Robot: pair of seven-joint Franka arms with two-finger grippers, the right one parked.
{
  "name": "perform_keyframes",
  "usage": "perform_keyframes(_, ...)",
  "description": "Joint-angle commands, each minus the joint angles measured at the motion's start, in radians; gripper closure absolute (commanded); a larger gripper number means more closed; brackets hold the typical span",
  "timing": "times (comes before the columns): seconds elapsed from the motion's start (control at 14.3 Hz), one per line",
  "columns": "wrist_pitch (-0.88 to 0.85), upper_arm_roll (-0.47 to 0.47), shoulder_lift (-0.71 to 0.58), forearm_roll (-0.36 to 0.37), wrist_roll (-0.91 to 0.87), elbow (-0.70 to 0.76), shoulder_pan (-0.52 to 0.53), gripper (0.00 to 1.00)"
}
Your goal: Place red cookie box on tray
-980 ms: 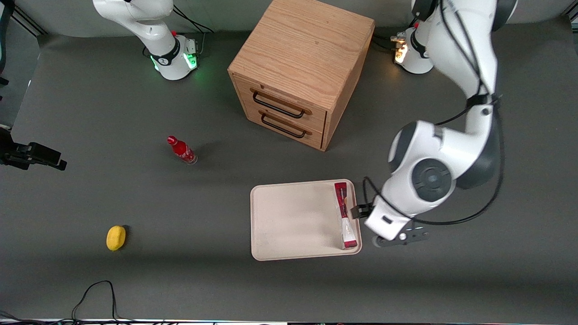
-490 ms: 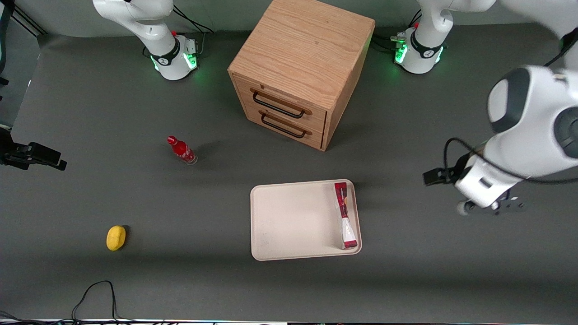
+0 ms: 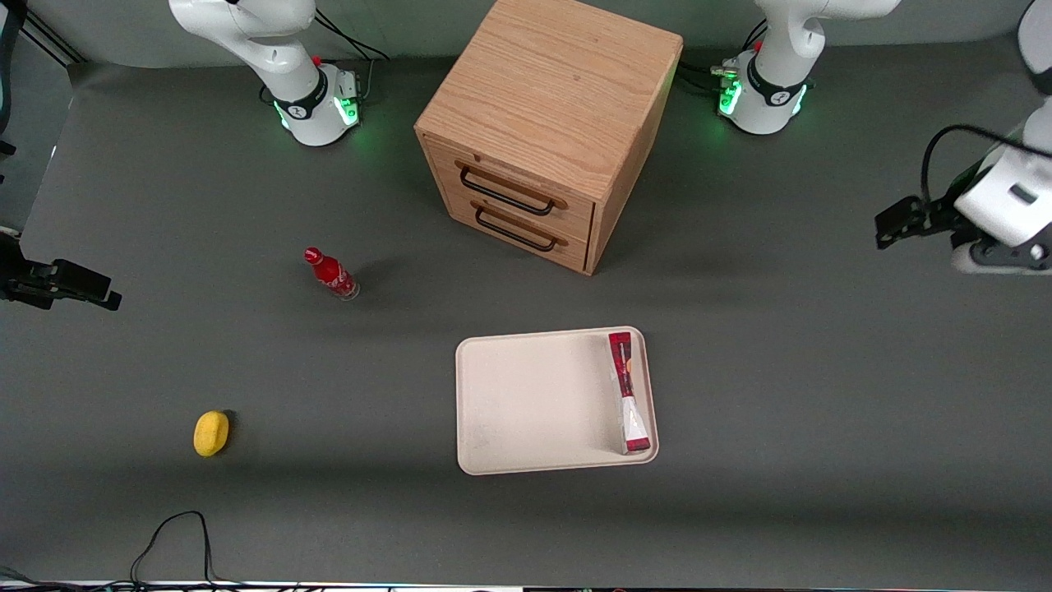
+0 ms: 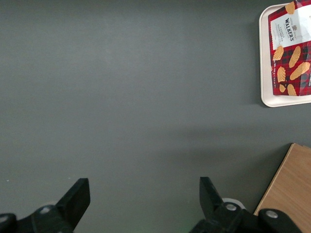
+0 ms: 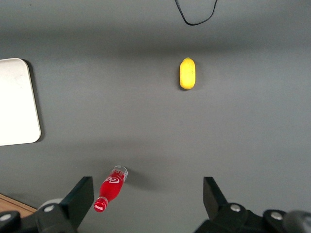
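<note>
The red cookie box (image 3: 628, 393) lies inside the tray (image 3: 534, 403), well apart from the empty, spread pincer (image 4: 145, 199) hovering over bare table (image 3: 822, 411), so placement looks finished and only parking remains.

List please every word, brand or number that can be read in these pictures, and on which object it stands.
"WALKERS": on the white half of the red cookie box, which lies on the tray.
Smaller print under it: too small to read.
White script on the red bottle: too blurred to read.
The hand, open over the bare table, carries no text.
</note>
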Motion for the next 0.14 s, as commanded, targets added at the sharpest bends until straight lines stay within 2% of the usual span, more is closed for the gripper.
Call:
perform_keyframes(0.0, 0.019, -0.014, -0.088, 0.02, 0.027, -0.079, 0.027, 0.0)
perform_keyframes(0.07, 0.019, -0.014, -0.091, 0.02, 0.024, -0.077, 0.027, 0.0)
